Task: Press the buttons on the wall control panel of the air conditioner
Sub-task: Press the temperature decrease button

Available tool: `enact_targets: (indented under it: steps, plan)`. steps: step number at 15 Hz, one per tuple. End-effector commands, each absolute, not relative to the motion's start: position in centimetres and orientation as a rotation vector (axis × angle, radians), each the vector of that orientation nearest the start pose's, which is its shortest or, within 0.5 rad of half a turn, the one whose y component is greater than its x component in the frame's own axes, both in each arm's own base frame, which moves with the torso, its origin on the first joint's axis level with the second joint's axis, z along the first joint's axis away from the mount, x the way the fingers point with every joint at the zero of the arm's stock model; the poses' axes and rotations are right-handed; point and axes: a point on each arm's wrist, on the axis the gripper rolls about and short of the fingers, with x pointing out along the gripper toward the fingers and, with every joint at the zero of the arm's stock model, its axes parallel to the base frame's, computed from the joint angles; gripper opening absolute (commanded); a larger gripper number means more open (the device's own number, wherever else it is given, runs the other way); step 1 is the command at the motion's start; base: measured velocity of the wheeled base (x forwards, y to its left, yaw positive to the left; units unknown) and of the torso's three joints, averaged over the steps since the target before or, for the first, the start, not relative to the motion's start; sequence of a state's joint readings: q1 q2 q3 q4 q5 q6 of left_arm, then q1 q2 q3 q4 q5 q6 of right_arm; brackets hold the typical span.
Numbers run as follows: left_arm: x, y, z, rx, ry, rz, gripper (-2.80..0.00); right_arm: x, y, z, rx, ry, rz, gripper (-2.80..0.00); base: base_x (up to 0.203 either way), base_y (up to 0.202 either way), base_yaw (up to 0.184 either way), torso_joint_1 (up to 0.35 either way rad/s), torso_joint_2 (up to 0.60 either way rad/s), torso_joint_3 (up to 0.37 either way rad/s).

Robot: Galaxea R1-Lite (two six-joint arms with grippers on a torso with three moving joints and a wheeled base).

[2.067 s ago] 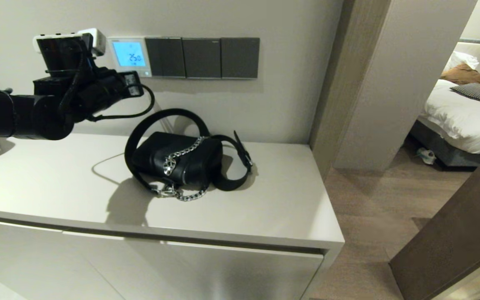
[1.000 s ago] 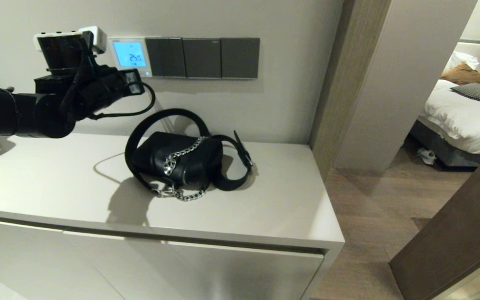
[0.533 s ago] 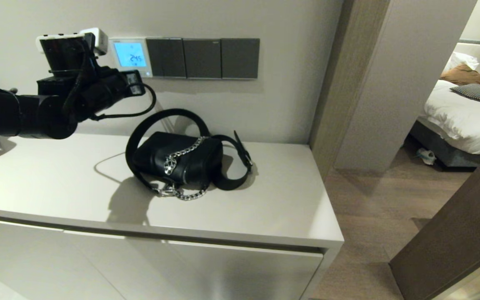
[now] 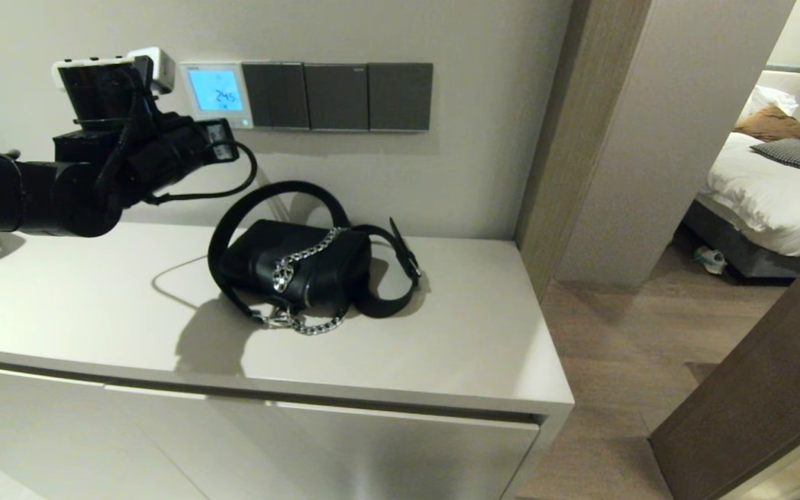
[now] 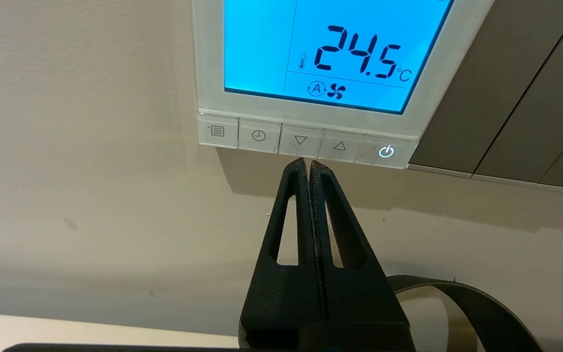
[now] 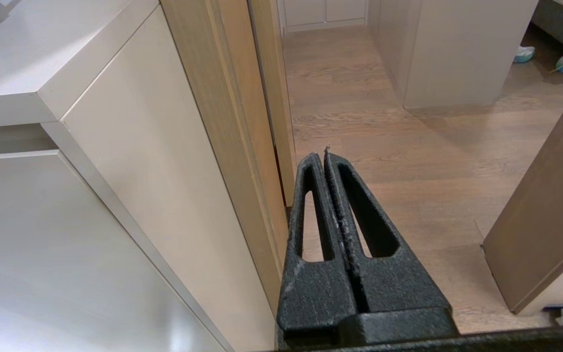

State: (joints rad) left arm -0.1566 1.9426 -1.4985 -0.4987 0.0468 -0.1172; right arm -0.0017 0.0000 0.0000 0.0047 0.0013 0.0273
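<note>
The white wall control panel [image 4: 214, 94] hangs on the wall with a glowing blue screen that reads 24.5 [image 5: 355, 54]. A row of pale keys [image 5: 306, 141] runs along its lower edge: menu, clock, down arrow [image 5: 300, 141], up arrow [image 5: 339, 145] and a lit power key [image 5: 385, 152]. My left gripper [image 5: 308, 162] is shut and empty, its tips just below the gap between the down and up keys. In the head view the left gripper [image 4: 228, 139] sits just under the panel. My right gripper [image 6: 321, 155] is shut and empty, low beside the cabinet.
Three dark grey switch plates [image 4: 337, 96] adjoin the panel on the right. A black handbag with a chain and strap [image 4: 299, 264] lies on the beige cabinet top [image 4: 442, 347] under the panel. A door frame [image 4: 546, 139] and a bedroom lie to the right.
The screen reading dropped from 25.0 to 24.5. My left gripper pushed in toward the keys and has drawn back slightly down and left.
</note>
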Motion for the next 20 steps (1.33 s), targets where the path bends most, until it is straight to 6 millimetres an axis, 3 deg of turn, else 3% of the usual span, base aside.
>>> enact_targets:
  steps: [1, 15, 20]
  plan:
    - [39.7, -6.2, 27.8, -0.124, -0.050, -0.112, -2.80, -2.3, 0.0, 7.5, 0.028, 0.008, 0.000, -2.80, 0.000, 0.000, 0.000, 0.000, 0.00, 0.000]
    - [40.6, -6.3, 27.5, -0.123, -0.047, -0.113, -2.80, -2.3, 0.0, 7.5, 0.028, 0.008, 0.000, -2.80, 0.000, 0.000, 0.000, 0.000, 0.00, 0.000]
    - [37.9, -5.9, 28.7, -0.126, -0.066, -0.108, -2.80, -2.3, 0.0, 7.5, 0.028, 0.008, 0.000, -2.80, 0.000, 0.000, 0.000, 0.000, 0.00, 0.000]
